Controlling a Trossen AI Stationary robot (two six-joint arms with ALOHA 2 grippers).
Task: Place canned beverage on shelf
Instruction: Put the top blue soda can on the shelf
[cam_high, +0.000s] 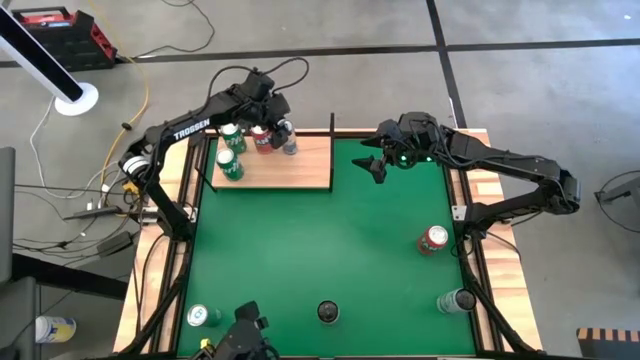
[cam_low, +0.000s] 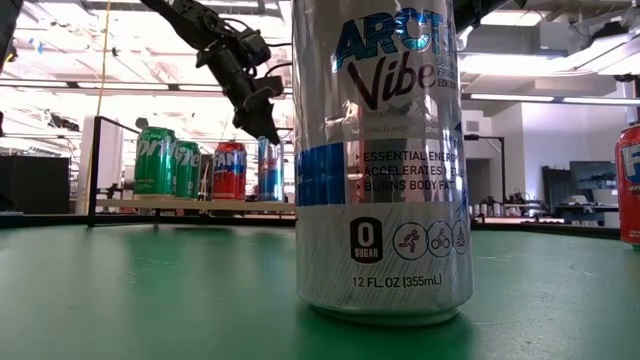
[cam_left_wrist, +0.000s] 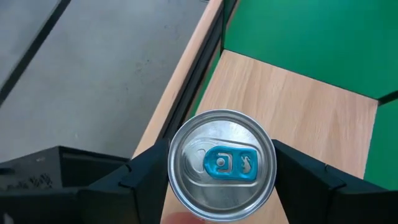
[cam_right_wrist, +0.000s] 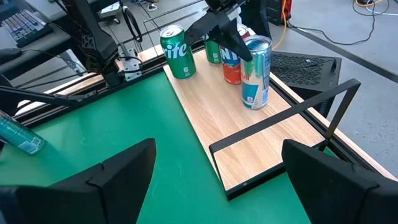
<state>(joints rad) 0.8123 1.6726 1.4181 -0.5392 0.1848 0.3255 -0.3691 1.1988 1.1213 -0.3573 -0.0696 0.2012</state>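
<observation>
My left gripper (cam_high: 287, 133) sits over the far edge of the shelf (cam_high: 300, 165), fingers spread either side of the blue-and-silver can (cam_high: 289, 143), and from the left wrist view I can't tell whether the pads are actually touching its sides. Looking down that wrist camera, I see the can's silver lid with its blue tab (cam_left_wrist: 221, 165) centred between my two dark fingers (cam_left_wrist: 146, 171), bare pale wood beyond it. The can stands upright on the shelf, just beside a red can (cam_right_wrist: 231, 67). Two green cans (cam_high: 231, 165) are on the shelf's left part, also upright. From the right wrist view the left arm's fingers reach down around the top of the blue-and-silver can (cam_right_wrist: 255, 73). My right gripper (cam_high: 377, 168) hangs above the green mat (cam_high: 330, 240) to the right of the shelf, fingers wide apart, holding nothing. Out on the mat: a red can (cam_high: 432, 240) towards the right, a silver one (cam_high: 455, 300) nearer the corner, and the big Arctic Vibe can (cam_low: 382, 160) right in front of the low camera
</observation>
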